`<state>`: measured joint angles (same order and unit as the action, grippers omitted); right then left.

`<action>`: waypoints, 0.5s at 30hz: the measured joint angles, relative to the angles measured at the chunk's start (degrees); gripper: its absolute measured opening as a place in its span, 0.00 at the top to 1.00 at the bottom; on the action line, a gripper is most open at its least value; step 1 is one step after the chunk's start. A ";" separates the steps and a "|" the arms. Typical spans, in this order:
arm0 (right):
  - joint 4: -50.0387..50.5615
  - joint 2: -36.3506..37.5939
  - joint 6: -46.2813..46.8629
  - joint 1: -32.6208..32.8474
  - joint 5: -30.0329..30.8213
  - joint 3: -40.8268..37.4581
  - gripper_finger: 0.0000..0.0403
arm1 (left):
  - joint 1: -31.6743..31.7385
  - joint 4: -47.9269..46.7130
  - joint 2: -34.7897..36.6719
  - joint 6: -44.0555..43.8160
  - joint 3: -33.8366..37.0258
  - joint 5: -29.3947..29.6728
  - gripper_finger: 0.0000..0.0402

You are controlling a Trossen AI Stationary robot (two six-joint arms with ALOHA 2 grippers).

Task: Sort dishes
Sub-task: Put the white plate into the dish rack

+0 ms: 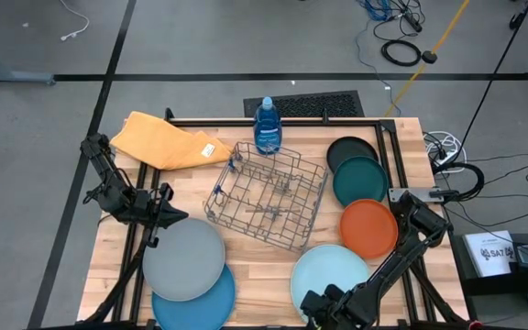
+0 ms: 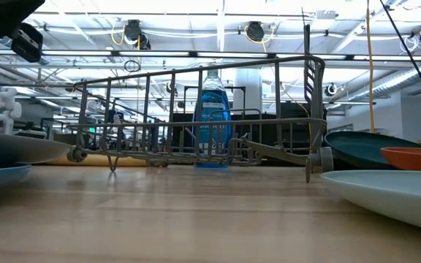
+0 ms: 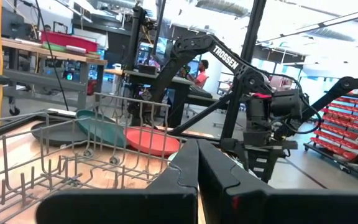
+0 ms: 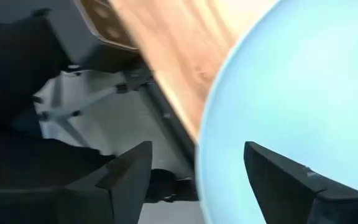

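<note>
The grey plate (image 1: 183,259) lies on the blue plate (image 1: 200,301) at the table's near left. My left gripper (image 1: 166,217) is shut and empty, raised above the grey plate's far left rim; its closed fingers show in the left wrist view (image 3: 197,177). The light blue plate (image 1: 333,275) lies flat at the near right. My right gripper (image 1: 313,307) is open at that plate's near left rim (image 4: 210,124), one finger on each side of the rim line, touching nothing that I can see. The orange (image 1: 368,228), dark teal (image 1: 359,181) and black (image 1: 349,151) plates overlap in a row at the right.
A wire dish rack (image 1: 266,194) stands in the table's middle. A blue soap bottle (image 1: 267,126) stands behind it, and a folded yellow cloth (image 1: 168,142) lies at the far left. The table's near edge and its metal frame (image 4: 123,93) lie right beside my right gripper.
</note>
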<state>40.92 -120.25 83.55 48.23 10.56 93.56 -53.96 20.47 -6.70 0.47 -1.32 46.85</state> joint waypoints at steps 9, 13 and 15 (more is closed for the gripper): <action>1.82 -0.47 -4.24 -2.44 -0.08 0.00 0.38 | 0.00 -0.42 0.02 0.00 -0.02 0.00 1.00; 0.68 -1.67 -4.97 -3.12 -1.55 0.00 0.38 | -0.01 -0.54 0.02 0.28 -0.04 0.00 1.00; 0.34 -2.31 -4.94 -3.21 -1.85 0.00 0.38 | 0.00 -0.60 0.01 0.48 -0.04 0.00 1.00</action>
<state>41.26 -122.55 78.61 45.03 8.71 93.56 -53.96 19.87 -6.68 0.95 -1.37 46.85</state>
